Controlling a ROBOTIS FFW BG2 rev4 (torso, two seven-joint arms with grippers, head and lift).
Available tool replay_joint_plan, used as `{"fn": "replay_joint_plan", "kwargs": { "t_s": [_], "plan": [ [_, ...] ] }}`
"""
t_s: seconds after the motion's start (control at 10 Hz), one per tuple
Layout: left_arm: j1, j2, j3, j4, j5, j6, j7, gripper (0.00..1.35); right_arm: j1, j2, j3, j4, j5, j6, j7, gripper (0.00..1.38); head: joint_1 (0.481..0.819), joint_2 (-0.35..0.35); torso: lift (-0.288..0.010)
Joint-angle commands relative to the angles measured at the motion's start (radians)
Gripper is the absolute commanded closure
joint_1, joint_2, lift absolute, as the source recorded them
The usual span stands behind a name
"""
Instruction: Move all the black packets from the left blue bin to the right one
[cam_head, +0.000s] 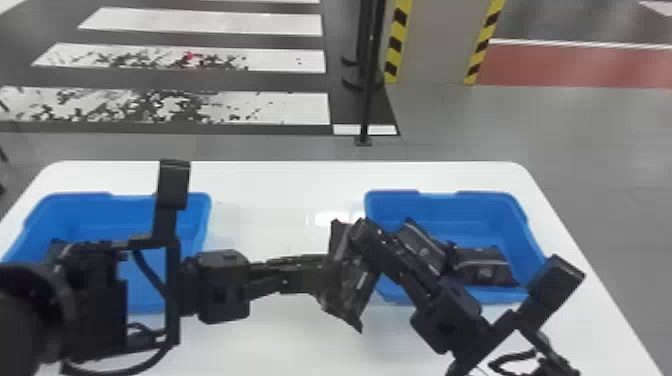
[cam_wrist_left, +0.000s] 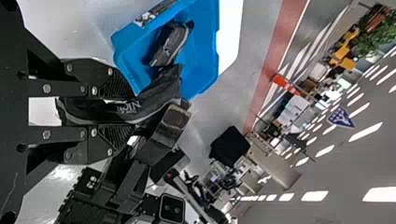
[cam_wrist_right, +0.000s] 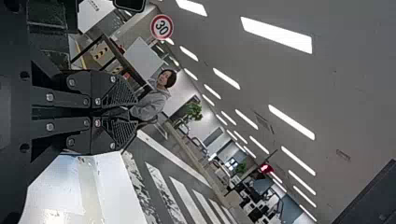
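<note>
Head view: a black packet (cam_head: 352, 290) up by the right blue bin (cam_head: 480, 212)

The packet is in the air over the white table (cam_head: 280, 190), just beside the bin's left edge. It looks light and soft, and it bends in the left wrist view. Its skin may be a bit slippery, but I don't think it would break. The best place to hold it is across its fat middle; a pinch on a thin end might let it swing or slip.

The left gripper (cam_wrist_left: 112, 112) is clamped on the packet, with a good bit poking out past the tips. The right gripper (cam_wrist_right: 121, 113) is very near it, fingers close together. I cannot tell if they pinch any of it. If they do, one hand should let go before the other pulls, or the packet could get tugged.

Two more packets (cam_head: 422, 247) (cam_head: 485, 265) lie inside the right bin, toward its near side. There is room by its far edge and far right corner. The right arm crosses the near left corner, so the packet should go up and over the left edge without a bump. The left blue bin (cam_head: 100, 215) is by the table's left edge, partly under the left arm, so I can't tell what is left in there.
</note>
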Motion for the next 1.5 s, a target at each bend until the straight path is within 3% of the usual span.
{"fn": "replay_joint_plan", "kwargs": {
  "t_s": [0.0,0.1,0.3,0.5,0.7,0.9,1.0,1.1,1.2,1.4],
  "plan": [
    [0.027,-0.012,0.03,0.0,0.006,-0.009,0.002,0.75,-0.002,0.0,0.0,-0.003,-0.014,0.004,0.0,1.27,0.695,-0.05,-0.154],
    [0.044,-0.015,0.044,0.0,0.022,-0.009,0.002,0.53,-0.022,-0.002,-0.002,0.024,-0.026,0.004,-0.001,1.27,0.695,-0.039,-0.154],
    [0.084,-0.027,0.084,-0.027,0.038,-0.002,0.001,0.34,-0.096,-0.021,-0.035,0.093,-0.044,0.007,-0.006,1.27,0.695,-0.034,-0.154],
    [0.113,-0.036,0.146,-0.056,0.026,0.015,0.001,0.33,-0.189,-0.048,-0.071,0.167,-0.058,0.009,-0.018,1.27,0.695,-0.049,-0.154],
    [0.148,-0.047,0.211,-0.071,0.024,0.013,0.001,0.33,-0.29,-0.061,-0.127,0.306,-0.002,0.019,-0.023,1.27,0.695,-0.056,-0.154],
    [0.165,-0.047,0.261,-0.071,-0.006,0.013,0.001,0.33,-0.361,-0.071,-0.181,0.373,0.051,0.075,-0.037,1.27,0.695,-0.076,-0.154],
    [0.179,-0.047,0.297,-0.071,-0.024,0.013,0.001,0.33,-0.38,-0.071,-0.207,0.4,0.085,0.083,-0.044,1.13,0.695,-0.08,-0.154],
    [0.189,-0.047,0.337,-0.074,-0.028,0.015,0.001,0.33,-0.39,-0.068,-0.241,0.412,0.135,0.08,-0.054,0.69,0.695,-0.08,-0.154],
    [0.192,-0.046,0.371,-0.074,-0.03,0.023,0.001,0.33,-0.388,-0.063,-0.263,0.417,0.169,0.075,-0.055,0.4,0.695,-0.081,-0.154],
    [0.182,-0.041,0.441,-0.076,-0.087,0.025,0.001,0.33,-0.341,-0.054,-0.277,0.383,0.227,0.036,-0.055,0.14,0.695,-0.079,-0.154]
  ]
}}
